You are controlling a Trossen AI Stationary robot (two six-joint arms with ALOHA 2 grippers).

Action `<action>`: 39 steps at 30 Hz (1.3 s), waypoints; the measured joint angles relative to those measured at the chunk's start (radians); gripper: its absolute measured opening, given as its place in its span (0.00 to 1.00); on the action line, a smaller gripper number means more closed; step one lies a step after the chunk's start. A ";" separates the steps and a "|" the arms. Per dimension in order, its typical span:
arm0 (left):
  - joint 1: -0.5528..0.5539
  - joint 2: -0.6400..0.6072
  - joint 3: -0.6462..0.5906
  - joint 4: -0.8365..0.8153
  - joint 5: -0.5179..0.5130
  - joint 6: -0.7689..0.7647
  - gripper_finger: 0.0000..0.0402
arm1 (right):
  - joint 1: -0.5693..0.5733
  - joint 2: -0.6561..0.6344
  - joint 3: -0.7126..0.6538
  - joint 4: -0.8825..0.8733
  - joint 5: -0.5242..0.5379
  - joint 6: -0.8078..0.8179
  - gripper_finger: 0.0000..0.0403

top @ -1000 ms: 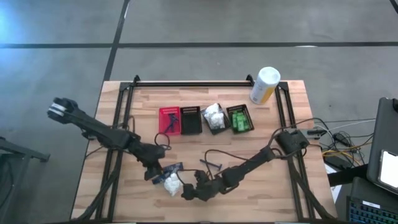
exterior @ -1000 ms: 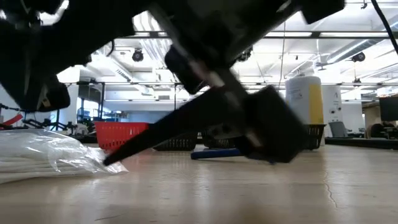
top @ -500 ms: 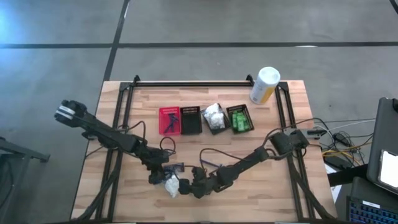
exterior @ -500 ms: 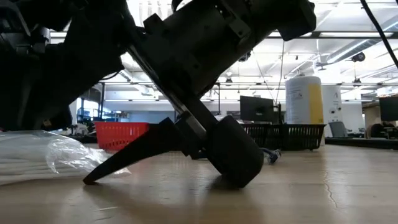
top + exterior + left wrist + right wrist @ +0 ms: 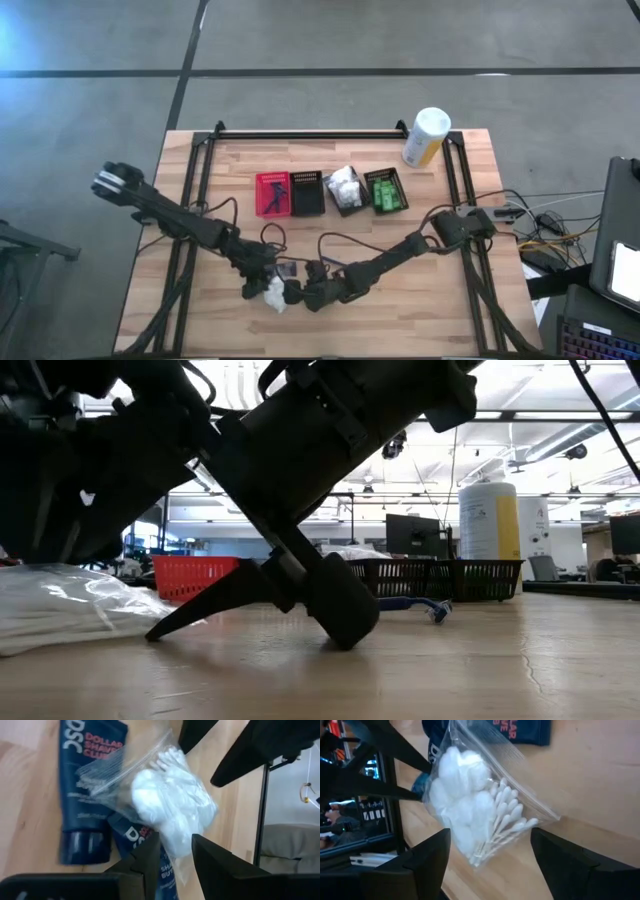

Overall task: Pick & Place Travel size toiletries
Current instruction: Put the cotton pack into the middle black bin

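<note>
Both of your arms are down at the near edge of the worktop (image 5: 470, 250), converging on the clear bag of cotton balls and swabs (image 5: 272, 293). The bag lies flat, partly over two dark blue shave tubes (image 5: 82, 795).

Your left pincer (image 5: 172, 850) is spread, its fingers straddling the bag's end without squeezing it. Your right pincer (image 5: 490, 857) is also spread wide, with the bag sitting between its fingers and nothing gripped.

This looks like the pick step, not yet closed. Two pincers on one soft bag invites a tug-of-war, so let one arm take it and back the other away.

Next you need to close on the bulky cotton part, not the loose film, then lift clear of the tubes and carry it to the basket of white bundles (image 5: 346, 190) in the row at the worktop's middle.
</note>
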 joint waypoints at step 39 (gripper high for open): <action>-0.012 0.074 -0.002 0.072 -0.026 0.031 0.30 | -0.039 0.012 0.071 -0.130 -0.013 -0.185 0.47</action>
